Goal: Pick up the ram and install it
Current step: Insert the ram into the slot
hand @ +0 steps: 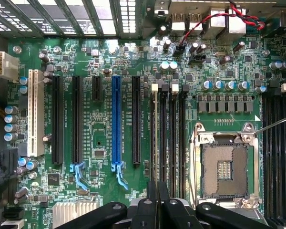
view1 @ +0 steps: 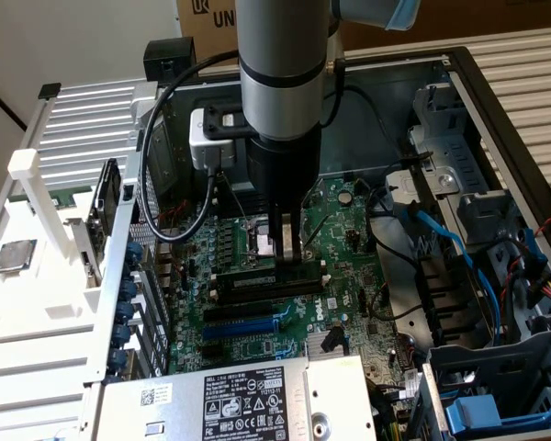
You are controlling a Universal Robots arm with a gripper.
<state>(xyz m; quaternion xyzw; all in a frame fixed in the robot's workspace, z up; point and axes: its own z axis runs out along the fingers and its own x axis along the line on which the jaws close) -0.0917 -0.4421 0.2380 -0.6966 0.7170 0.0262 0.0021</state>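
We see the robot's arm point(view1: 280, 83) reaching straight down into an open computer case point(view1: 464, 101). At its end the gripper point(view1: 291, 261) hangs low over the green board point(view1: 335, 230). In the wrist view the gripper point(hand: 158, 187) has its two fingers point(hand: 151, 200) pressed close together, with just a thin crack between them. They point along a row of long black slots point(hand: 183, 138). The ram point(view1: 257, 282) stands on its long edge in that row, on the side away from the square socket point(view1: 262, 241). In the wrist view we see the ram point(hand: 156, 138) from above as a thin pale line. It lies just beside a long black card slot point(hand: 136, 119) and runs right up to the fingertips. The fingers sit at the top edge of the ram, but we cannot tell if they pinch it or only touch it. We also cannot tell if the ram is pushed all the way down. The square socket point(hand: 224, 167) is open and sits just beside the row of slots. A blue slot point(hand: 116, 119) lies on the other side of the card slot. On the exterior view's left, a square silver chip point(view1: 14, 255) lies on a white shelf point(view1: 37, 312), well apart from the gripper. On the exterior view's right, blue cables point(view1: 450, 243) curl inside the case.
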